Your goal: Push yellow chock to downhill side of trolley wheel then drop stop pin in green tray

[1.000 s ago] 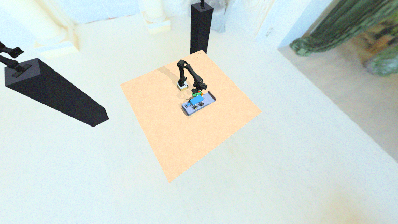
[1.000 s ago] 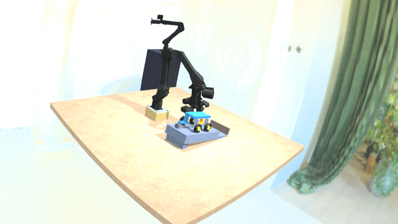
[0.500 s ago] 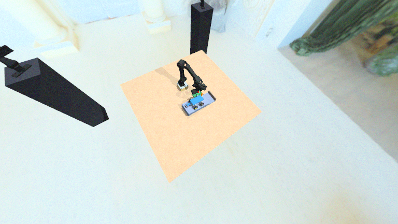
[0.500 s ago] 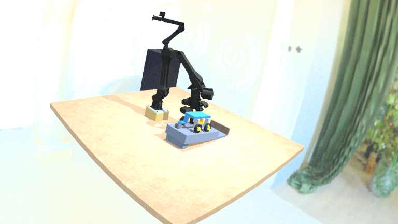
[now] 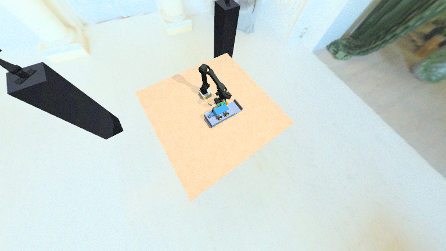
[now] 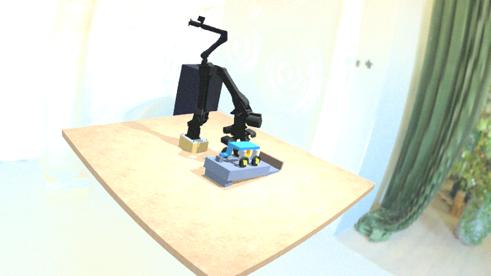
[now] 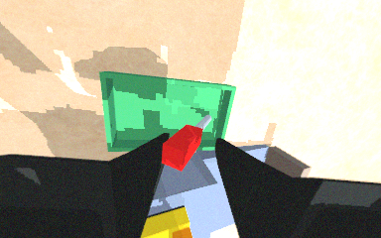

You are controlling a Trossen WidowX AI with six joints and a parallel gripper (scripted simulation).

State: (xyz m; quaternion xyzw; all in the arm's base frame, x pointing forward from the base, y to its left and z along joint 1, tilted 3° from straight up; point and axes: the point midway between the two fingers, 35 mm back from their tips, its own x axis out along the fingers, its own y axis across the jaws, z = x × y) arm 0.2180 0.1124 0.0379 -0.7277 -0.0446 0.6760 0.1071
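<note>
Tan table (image 6: 151, 200) — grey ramp (image 6: 231, 175), green tray (image 7: 119, 124), arm base (image 6: 193, 144)

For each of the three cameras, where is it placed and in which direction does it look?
Top: high above, looking down at the table; whole arm visible.
Exterior: beside the table, level view of the trolley on the ramp; whole arm visible.
Wrist: on the hand, looking past its open fingers at the stop pin and green tray.
Top and exterior share trolley and ramp.
</note>
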